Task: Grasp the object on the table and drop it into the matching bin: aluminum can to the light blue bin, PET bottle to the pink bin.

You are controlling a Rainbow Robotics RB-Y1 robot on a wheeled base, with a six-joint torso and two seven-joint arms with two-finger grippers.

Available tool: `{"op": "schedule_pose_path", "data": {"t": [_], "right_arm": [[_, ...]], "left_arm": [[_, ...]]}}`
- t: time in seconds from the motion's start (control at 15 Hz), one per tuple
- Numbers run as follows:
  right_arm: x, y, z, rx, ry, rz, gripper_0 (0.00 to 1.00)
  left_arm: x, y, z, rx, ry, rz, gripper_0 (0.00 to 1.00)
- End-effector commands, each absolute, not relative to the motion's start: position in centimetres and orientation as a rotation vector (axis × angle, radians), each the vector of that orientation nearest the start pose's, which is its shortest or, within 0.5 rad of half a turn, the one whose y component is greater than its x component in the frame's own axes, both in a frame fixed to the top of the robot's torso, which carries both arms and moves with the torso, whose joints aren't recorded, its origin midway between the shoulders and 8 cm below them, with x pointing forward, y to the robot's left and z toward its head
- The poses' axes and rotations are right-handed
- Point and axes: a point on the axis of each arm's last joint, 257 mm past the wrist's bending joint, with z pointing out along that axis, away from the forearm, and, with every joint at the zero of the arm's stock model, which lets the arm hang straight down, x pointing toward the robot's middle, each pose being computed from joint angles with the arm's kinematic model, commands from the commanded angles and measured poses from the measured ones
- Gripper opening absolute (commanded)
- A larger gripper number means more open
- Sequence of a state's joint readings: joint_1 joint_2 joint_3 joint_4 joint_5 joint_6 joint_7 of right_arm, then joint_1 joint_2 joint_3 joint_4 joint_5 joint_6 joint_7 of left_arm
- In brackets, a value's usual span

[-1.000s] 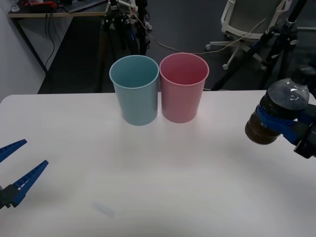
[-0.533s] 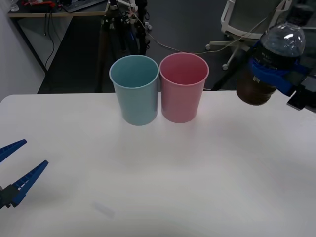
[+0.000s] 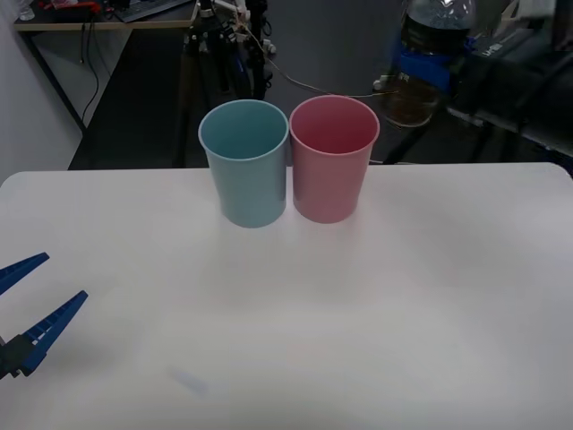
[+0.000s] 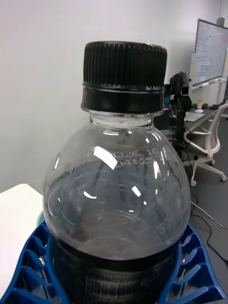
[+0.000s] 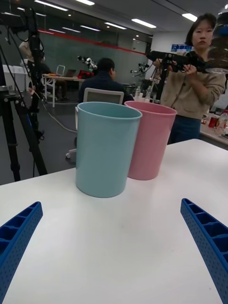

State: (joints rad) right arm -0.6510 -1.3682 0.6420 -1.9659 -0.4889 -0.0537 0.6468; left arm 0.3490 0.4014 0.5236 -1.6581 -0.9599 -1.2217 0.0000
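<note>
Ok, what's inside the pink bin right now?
As far as the front view reaches, the pink bin shows only bare inner wall; its bottom is hidden. The PET bottle sits in the right hand, off to one side.

The front camera looks down from above the table (image 3: 430,296). The left wrist camera sits low, facing out between wide-spread jaws at both bins, shared with the front view. The right wrist camera presses close behind the PET bottle (image 4: 116,190) between its jaws.

floor (image 3: 134,98): dark | office chair (image 3: 439,36): white | tripod (image 3: 215,45): black | ceiling lights (image 5: 142,23): strip
</note>
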Motion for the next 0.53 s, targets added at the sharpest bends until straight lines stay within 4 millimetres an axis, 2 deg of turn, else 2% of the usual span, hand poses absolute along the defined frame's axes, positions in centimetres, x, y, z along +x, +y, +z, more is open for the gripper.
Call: {"op": "schedule_pose_path", "data": {"t": [0.07, 0.53], "right_arm": [[54.5, -13.2, 5.9, -0.606, 1.440, 0.575, 0.00], [61.0, -9.9, 5.5, -0.565, 1.443, 0.565, 0.00]], "left_arm": [[34.2, 33.0, -16.9, 0.465, 1.441, -0.567, 1.00], [34.2, 33.0, -16.9, 0.465, 1.441, -0.567, 1.00]]}}
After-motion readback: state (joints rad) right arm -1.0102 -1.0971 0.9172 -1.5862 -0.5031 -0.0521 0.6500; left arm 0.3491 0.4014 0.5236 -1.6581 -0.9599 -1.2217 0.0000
